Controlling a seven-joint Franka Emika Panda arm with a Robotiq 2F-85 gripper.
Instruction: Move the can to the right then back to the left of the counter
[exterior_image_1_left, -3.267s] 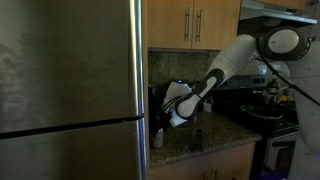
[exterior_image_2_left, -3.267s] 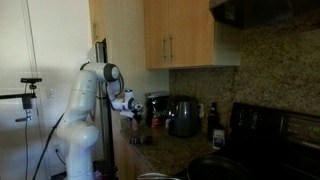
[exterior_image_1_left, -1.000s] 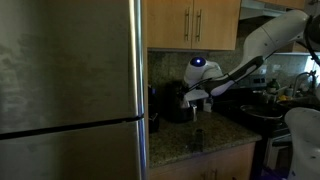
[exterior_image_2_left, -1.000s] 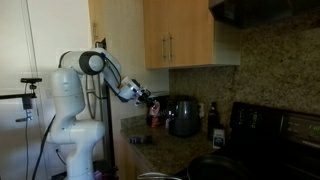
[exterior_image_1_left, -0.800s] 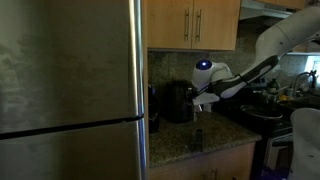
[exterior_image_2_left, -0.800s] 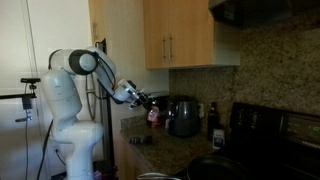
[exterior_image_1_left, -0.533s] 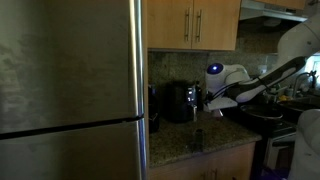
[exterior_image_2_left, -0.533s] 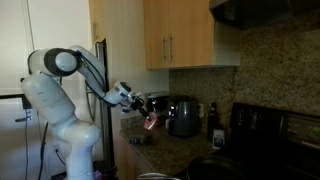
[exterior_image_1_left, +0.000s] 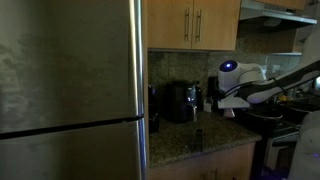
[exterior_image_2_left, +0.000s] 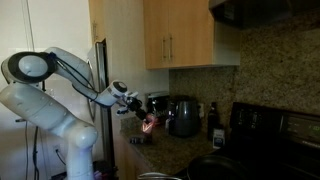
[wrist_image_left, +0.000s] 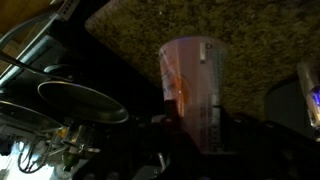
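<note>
The can (wrist_image_left: 188, 75), reddish-pink with a paler top, fills the middle of the wrist view, and my gripper (wrist_image_left: 197, 135) is shut on its lower part. It hangs above the dark speckled counter (wrist_image_left: 250, 25). In an exterior view the can (exterior_image_2_left: 150, 122) shows as a reddish spot at the tip of my gripper (exterior_image_2_left: 142, 115), in the air over the counter (exterior_image_2_left: 165, 152). In an exterior view my gripper (exterior_image_1_left: 226, 101) is to the right of the black appliance (exterior_image_1_left: 178, 100); the can shows as a small pale shape there.
A steel fridge (exterior_image_1_left: 70, 90) fills the left. A small dark upright object (exterior_image_1_left: 197, 138) stands near the counter's front. A stove with round pans (wrist_image_left: 80, 100) lies beside the counter. A dark kettle (exterior_image_2_left: 183, 116) and a bottle (exterior_image_2_left: 213, 118) stand at the backsplash.
The arm has carried the can to the right, away from the black appliance and towards the stove side. The gripper was open at first and has since shut on it.
</note>
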